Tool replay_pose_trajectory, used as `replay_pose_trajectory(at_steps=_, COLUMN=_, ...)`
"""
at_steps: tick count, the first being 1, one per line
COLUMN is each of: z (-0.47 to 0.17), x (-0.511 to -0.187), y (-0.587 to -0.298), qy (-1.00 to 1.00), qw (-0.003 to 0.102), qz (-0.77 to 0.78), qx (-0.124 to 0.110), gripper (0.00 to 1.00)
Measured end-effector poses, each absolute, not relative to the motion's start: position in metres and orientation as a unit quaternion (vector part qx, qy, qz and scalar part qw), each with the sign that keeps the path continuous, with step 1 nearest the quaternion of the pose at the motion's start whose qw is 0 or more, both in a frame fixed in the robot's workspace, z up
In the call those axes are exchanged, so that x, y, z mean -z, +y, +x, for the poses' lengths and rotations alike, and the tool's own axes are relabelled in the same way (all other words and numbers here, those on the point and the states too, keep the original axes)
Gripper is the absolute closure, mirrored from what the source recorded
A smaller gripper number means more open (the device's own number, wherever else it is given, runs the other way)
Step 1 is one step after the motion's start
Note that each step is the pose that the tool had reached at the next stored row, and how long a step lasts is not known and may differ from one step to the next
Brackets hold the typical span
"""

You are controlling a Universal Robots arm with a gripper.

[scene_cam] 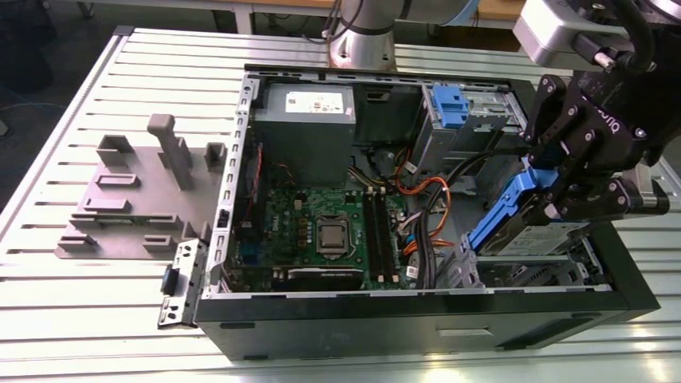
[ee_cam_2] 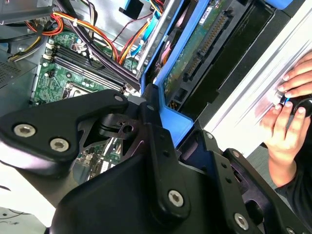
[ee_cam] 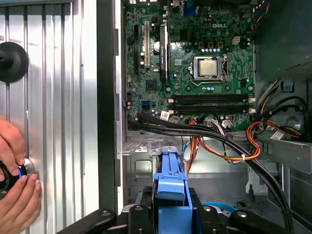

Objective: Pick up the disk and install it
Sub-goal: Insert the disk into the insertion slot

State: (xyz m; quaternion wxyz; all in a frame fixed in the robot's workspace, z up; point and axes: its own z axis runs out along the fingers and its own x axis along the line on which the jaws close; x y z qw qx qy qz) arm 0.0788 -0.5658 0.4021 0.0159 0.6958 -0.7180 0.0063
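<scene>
My gripper (scene_cam: 560,185) is shut on the disk (scene_cam: 509,214), a silver drive in a blue carrier rail. It holds the disk tilted over the drive bay in the front corner of the open computer case (scene_cam: 426,315), at the exterior view's right. In the second wrist view the blue rail (ee_cam_2: 171,123) sits clamped between my black fingers (ee_cam_2: 155,127), and the disk's green circuit underside (ee_cam_2: 202,41) faces the camera. In the first wrist view the blue carrier (ee_cam: 170,178) rises from between the fingers (ee_cam: 136,214), above the bay's metal floor.
The motherboard (scene_cam: 319,231) and orange and black cables (ee_cam: 229,146) lie beside the bay. A second blue carrier (scene_cam: 451,108) sits in the upper bay. A grey slotted stand (scene_cam: 133,195) is on the table at the exterior view's left. A person's hand (ee_cam: 14,183) rests outside the case wall.
</scene>
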Motion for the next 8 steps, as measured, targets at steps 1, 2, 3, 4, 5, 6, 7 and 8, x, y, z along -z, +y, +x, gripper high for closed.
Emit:
replay_pose_trajectory(at_steps=1, z=0.0788, x=-0.4021, y=-0.5658, qy=-0.718, qw=0.016, qz=0.696, qx=-0.006, gripper=0.64)
replay_pose_trajectory(at_steps=2, z=0.0788, x=-0.4021, y=-0.5658, qy=-0.718, qw=0.016, qz=0.696, qx=-0.006, gripper=0.64)
replay_pose_trajectory(at_steps=3, z=0.0788, x=-0.4020, y=-0.5658, qy=-0.718, qw=0.016, qz=0.696, qx=-0.006, gripper=0.64)
replay_pose_trajectory(at_steps=4, z=0.0788, x=-0.4020, y=-0.5658, qy=-0.718, qw=0.016, qz=0.696, qx=-0.006, gripper=0.64)
replay_pose_trajectory(at_steps=5, z=0.0788, x=-0.4020, y=-0.5658, qy=-0.718, qw=0.016, qz=0.696, qx=-0.006, gripper=0.64)
replay_pose_trajectory(at_steps=6, z=0.0788, x=-0.4020, y=-0.5658, qy=-0.718, qw=0.016, qz=0.696, qx=-0.006, gripper=0.64)
replay_pose_trajectory(at_steps=7, z=0.0788, x=-0.4020, y=-0.5658, qy=-0.718, qw=0.016, qz=0.696, qx=-0.006, gripper=0.64)
replay_pose_trajectory(at_steps=8, z=0.0788, x=-0.4020, y=-0.5658, qy=-0.718, qw=0.016, qz=0.696, qx=-0.006, gripper=0.64)
